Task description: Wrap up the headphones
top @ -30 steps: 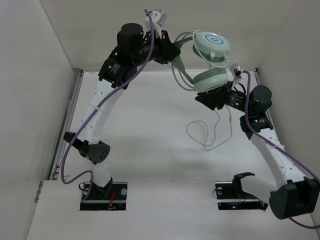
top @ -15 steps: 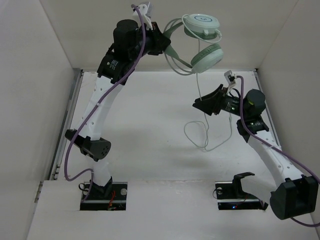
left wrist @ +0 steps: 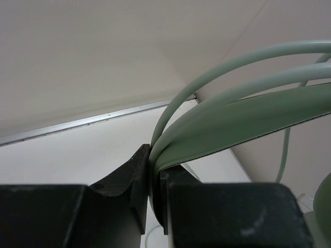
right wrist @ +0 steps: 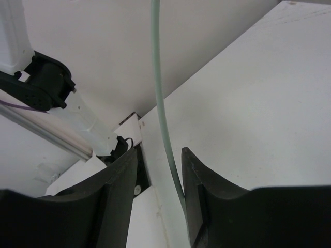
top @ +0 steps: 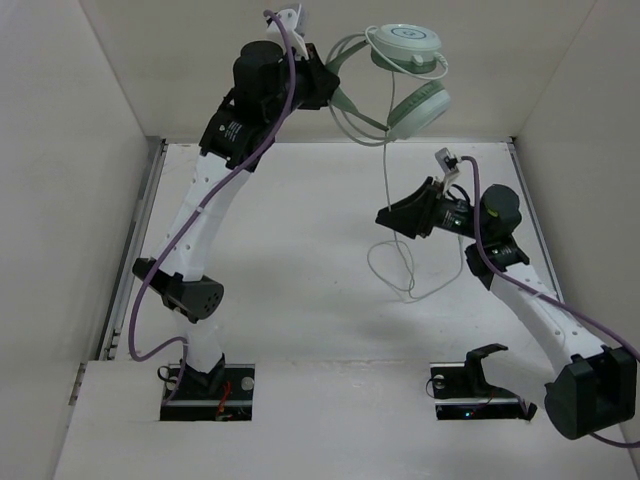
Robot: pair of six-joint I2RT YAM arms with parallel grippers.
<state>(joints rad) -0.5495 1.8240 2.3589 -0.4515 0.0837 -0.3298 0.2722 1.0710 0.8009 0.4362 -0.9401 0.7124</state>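
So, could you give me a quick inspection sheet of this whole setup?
Surface: white table, loops of the headphone cable lying on it.
Job's things: mint headphones held up in the air, cable hanging down to the table.
Clutter: nothing seen.
Grippers: left claw shut on the headband; right claw open, cable running between its fingers.
Cables: purple cables along both arms.
Surroundings: pale walls on three sides.

White table [top: 300,270] boxed by plain beige walls [top: 60,150]
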